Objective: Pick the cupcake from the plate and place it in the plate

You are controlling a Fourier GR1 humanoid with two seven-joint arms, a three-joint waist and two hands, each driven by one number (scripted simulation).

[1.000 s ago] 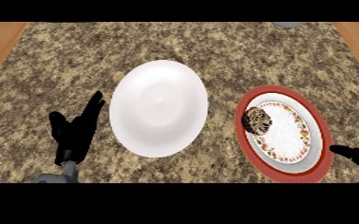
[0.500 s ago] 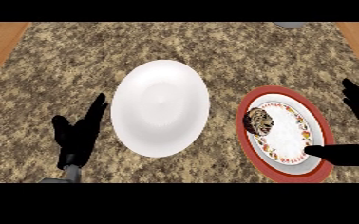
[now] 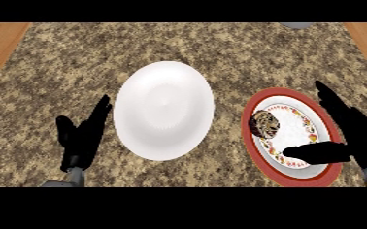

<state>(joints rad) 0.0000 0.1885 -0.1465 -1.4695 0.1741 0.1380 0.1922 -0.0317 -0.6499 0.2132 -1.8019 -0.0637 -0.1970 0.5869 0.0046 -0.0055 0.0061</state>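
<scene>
Since the earlier frame, the right hand (image 3: 342,136) has come further in from the right edge of the view and now reaches over the red-rimmed plate (image 3: 258,150); its thumb lies across the near part of that plate and its fingers extend along the far right rim. The left hand (image 3: 82,136) has shifted only slightly and stays near the counter's near-left corner.

From left to right: the left hand shows beside the near-left part of the granite counter (image 3: 179,48), fingers straight and pointing away from the robot, open and holding nothing. Just beside it, apart from it, the plain white plate (image 3: 163,109) lies at the middle of the counter. Near the white plate's right side, not touching it, sits the red-rimmed plate with a patterned white centre, close to the counter's near-right corner. The cupcake (image 3: 264,123) rests on the left part of this plate. The right hand is spread wide, thumb and fingers well parted on either side of the plate's right half; it holds nothing and is clear of the cupcake.
</scene>
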